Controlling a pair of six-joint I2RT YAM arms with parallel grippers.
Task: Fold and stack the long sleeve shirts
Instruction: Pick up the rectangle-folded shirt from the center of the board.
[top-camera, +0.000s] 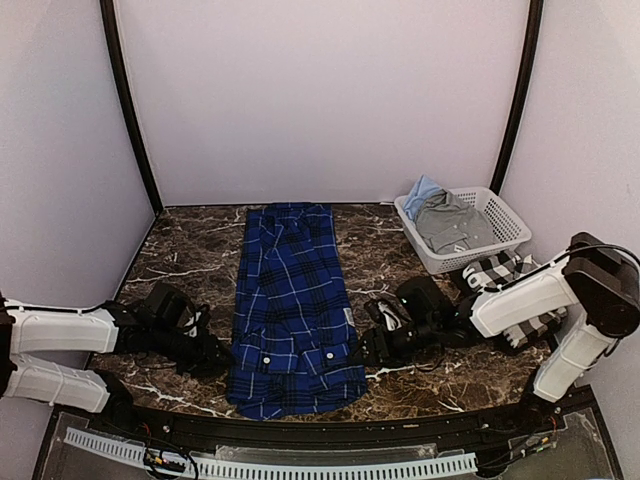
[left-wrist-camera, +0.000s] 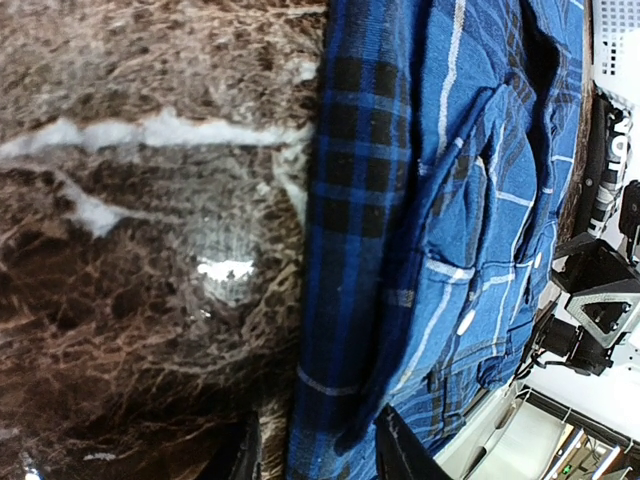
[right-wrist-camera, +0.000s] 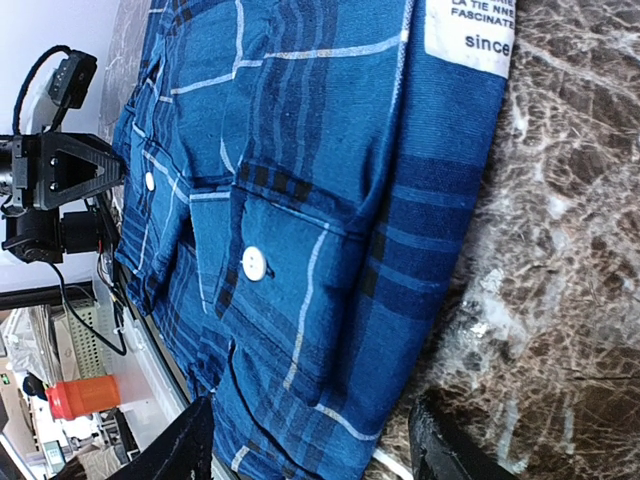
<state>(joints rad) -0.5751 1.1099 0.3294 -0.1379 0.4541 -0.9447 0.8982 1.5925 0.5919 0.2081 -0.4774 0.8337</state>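
My left pincer (left-wrist-camera: 318, 442) and right pincer (right-wrist-camera: 315, 437) gape over the side edges of the blue plaid shirt (top-camera: 290, 300), soft, limp cloth I'd pinch through all layers.

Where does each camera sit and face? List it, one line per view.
Top external: above and behind the robot, looking down on the table, blue plaid shirt, left claw and right claw.
Left wrist: low beside the shirt's left edge, facing right; left claw open at bottom.
Right wrist: low at the shirt's right edge, facing left; right claw open at bottom.
All three share the shirt.
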